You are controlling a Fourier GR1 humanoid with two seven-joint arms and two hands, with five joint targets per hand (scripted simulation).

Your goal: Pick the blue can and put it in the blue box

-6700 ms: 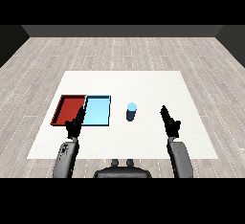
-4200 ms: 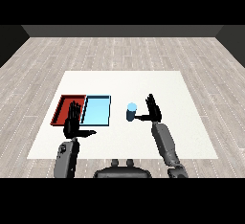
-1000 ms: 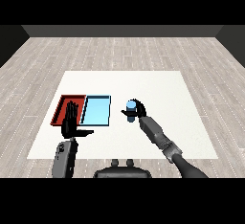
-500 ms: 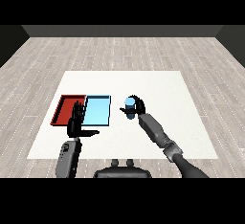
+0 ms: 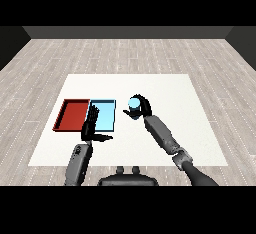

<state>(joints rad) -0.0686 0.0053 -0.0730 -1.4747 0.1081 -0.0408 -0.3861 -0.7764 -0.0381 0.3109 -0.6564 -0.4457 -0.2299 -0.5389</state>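
The blue can (image 5: 133,106) is held off the table just right of the trays, and my right hand (image 5: 142,108) is curled round it from the right. The light blue tray (image 5: 105,115) lies left of the can, with the red tray (image 5: 73,115) beside it further left. My left hand (image 5: 91,126) stands open, fingers straight up, over the near left corner of the blue tray, touching nothing.
The white table (image 5: 170,93) stretches out to the right and behind the trays. Grey plank floor surrounds it.
My right hand has carried the can leftward and a little up, closer to the blue tray. The left hand has moved right, from the red tray to over the blue one.
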